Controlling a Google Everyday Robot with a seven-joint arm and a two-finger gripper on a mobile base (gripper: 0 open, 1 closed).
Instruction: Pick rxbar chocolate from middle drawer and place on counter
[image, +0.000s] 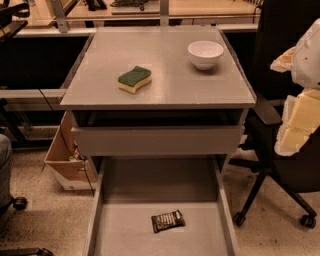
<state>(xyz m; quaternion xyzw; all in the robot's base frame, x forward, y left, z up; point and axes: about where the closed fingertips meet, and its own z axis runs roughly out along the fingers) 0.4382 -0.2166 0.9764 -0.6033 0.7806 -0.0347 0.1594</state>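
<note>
Metal, grey and matte, forms the middle drawer (125, 232), pulled wide open nearest the camera, with a flat floor and low side walls. The rxbar chocolate (168, 221), a small dark crinkled wrapper with pale lettering, lies flat near the floor's middle, apart from every wall. Above, a shallower drawer (157, 141) shows its plain front. The counter (165, 95) is smooth and thin-edged, bare along its front; a green-and-yellow sponge (134, 79) sits left and a round white bowl (205, 54) at the right rear. The gripper (300, 117), pale and blocky, hangs at the right edge beside the counter, before a black office chair (280, 35); it is open.
</note>
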